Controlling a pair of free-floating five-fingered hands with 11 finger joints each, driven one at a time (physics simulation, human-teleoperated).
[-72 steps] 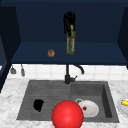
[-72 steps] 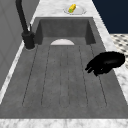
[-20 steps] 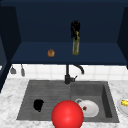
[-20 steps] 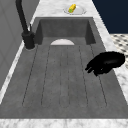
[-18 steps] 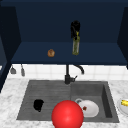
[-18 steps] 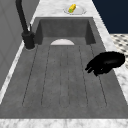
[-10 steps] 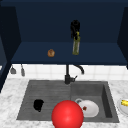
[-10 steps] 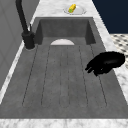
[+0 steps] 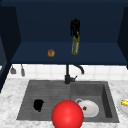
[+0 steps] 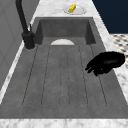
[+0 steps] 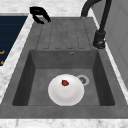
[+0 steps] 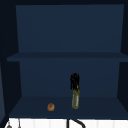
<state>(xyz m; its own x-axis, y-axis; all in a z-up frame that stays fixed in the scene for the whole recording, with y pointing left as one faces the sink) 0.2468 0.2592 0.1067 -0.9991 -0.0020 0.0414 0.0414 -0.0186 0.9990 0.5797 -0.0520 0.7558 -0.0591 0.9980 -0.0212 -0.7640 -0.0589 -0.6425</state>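
Note:
My right hand (image 9: 75,25) is up in the dark blue wall cabinet, fingers curled down round the neck of an olive-green bottle (image 9: 75,46). The bottle (image 12: 75,98) is upright at the lower shelf, right of its middle, with the right hand (image 12: 74,80) on top of it. My left hand (image 9: 38,105) hovers over the drainboard near the sink's front left edge. Its fingers are loosely bent and hold nothing. The same left hand (image 10: 106,62) is by the drainboard's front rim, and it sits as a small black hand (image 11: 39,13) at that view's far corner.
A small brown round thing (image 9: 51,53) lies on the shelf left of the bottle. The basin holds a white plate (image 11: 66,96) with a small red piece (image 11: 65,82). A black faucet (image 9: 67,76) stands behind. A red ball (image 9: 67,115) sits at the front. A plate with yellow food (image 10: 72,8) rests on the right counter.
Between 3.6 s and 1.0 s ago the right hand and the bottle shifted slightly to the right. Nothing has moved since then. The left hand has stayed put.

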